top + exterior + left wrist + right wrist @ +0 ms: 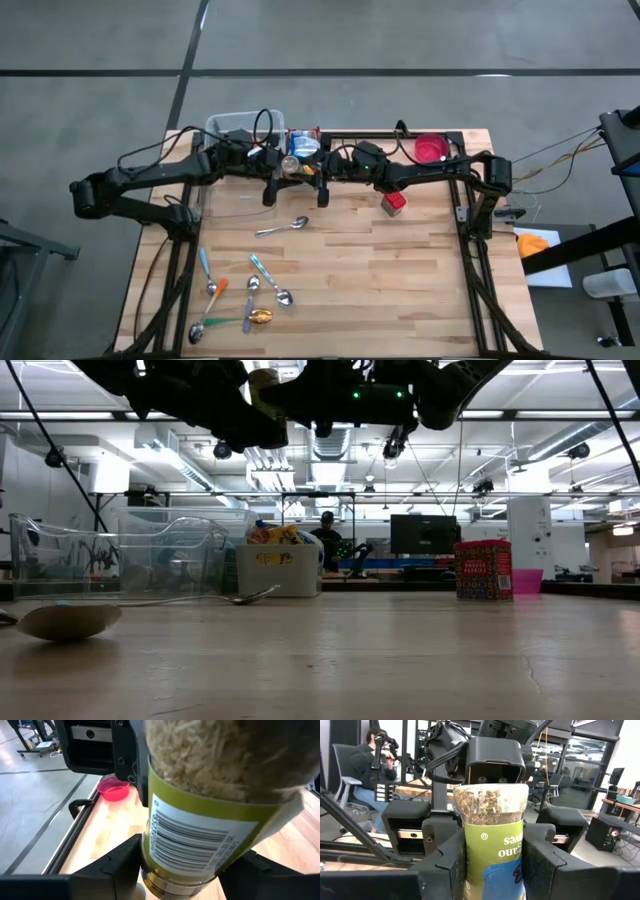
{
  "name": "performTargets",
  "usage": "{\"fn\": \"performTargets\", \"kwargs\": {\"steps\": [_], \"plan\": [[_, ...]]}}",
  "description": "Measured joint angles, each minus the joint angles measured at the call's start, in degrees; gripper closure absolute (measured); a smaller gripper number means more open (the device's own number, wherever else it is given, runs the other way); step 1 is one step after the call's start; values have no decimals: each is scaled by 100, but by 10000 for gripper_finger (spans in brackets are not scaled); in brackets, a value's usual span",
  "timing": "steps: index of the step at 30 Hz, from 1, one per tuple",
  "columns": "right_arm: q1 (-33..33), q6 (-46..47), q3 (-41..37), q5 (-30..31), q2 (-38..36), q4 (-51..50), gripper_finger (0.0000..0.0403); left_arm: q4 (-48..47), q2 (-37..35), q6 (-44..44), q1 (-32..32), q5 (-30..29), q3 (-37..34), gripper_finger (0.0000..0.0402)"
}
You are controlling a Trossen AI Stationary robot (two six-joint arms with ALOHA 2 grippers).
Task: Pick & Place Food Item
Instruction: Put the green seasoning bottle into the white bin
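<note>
Right wrist view: right gripper [492,865] clenched on a spice jar [492,835].
Its fingers [447,865] press both jar sides; the left gripper [187,870] stands parted around the lid end, fingers just beside it. Both meet above the table's [400,260] far edge, a red box [394,203] nearby.

Spice jar [492,845] held above the table [400,280] between left hand [270,180] and right hand [322,180]
</note>
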Motion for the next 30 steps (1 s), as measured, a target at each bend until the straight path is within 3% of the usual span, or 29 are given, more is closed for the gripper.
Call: {"fn": "performTargets", "kwargs": {"steps": [30], "plan": [[-2, 8, 0, 1, -4, 3, 264, 56, 2, -263, -2, 1, 0, 174]]}}
